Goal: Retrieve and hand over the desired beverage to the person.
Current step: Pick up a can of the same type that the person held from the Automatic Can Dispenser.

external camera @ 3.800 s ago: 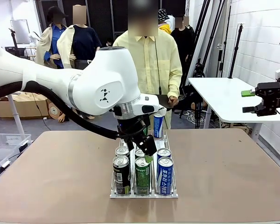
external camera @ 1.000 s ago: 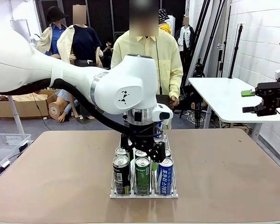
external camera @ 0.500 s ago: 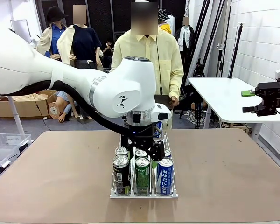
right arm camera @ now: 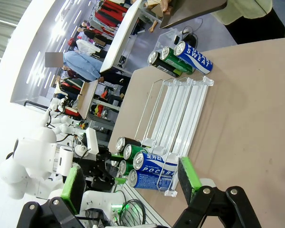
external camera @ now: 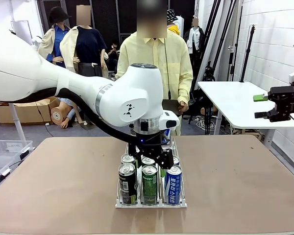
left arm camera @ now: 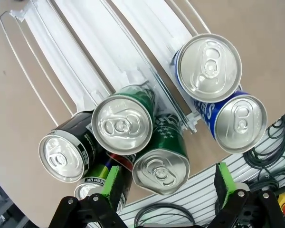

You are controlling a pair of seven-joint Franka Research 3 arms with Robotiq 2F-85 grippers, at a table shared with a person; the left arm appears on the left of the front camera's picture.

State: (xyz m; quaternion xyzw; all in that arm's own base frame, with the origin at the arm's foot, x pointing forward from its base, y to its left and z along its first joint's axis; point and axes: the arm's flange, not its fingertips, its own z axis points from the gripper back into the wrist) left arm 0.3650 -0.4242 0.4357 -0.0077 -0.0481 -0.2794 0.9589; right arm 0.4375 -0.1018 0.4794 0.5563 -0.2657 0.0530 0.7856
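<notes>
Left gripper [left arm camera: 167, 179] wide open over front green can [left arm camera: 157, 166] at near end of the rack [left arm camera: 80, 52]; stiff, slick, probably full and weighty, pinch mid-sidewall.

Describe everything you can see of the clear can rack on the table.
The rack looks like clear plastic, with three parallel lanes and thin wire rails along its sides. It rests on the brown table, running lengthways from the robot toward the person. Six cans stand crowded at its robot-side end, two each of green and blue, plus a black one sharing a lane with one with a yellow and green label; the rest of each lane is bare. The left gripper hangs open above those cans, with no visible contact with the rack.
</notes>
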